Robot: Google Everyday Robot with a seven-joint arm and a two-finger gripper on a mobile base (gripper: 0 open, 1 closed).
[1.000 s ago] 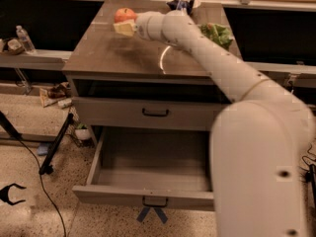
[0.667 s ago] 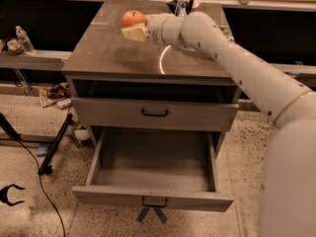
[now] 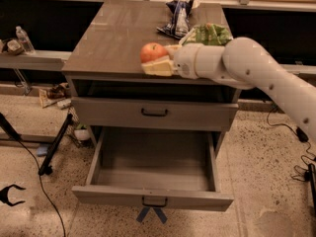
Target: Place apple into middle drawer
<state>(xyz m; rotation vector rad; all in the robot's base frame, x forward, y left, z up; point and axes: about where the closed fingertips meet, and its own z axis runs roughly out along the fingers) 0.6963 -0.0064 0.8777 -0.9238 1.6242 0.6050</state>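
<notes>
The red-orange apple (image 3: pixel 152 51) is held in my gripper (image 3: pixel 159 62), which is shut on it with pale fingers (image 3: pixel 157 68) under and beside it. The apple hangs just above the front edge of the cabinet top (image 3: pixel 113 38). My white arm reaches in from the right. Below, the middle drawer (image 3: pixel 98 166) is pulled open toward me, with a plain grey tray floor and a small dark handle (image 3: pixel 154 201) on its front. The closed drawer front (image 3: pixel 197 116) sits above it, under a dark slot.
A green snack bag (image 3: pixel 211 33) and a dark snack bag (image 3: pixel 177 18) lie at the back right of the top. A water bottle (image 3: pixel 23 38) stands on a ledge at left. A black stand leg (image 3: pixel 55 144) and cables lie on the floor at left.
My gripper has carried the apple from the back of the cabinet top forward to its front edge, over the open drawer side.
</notes>
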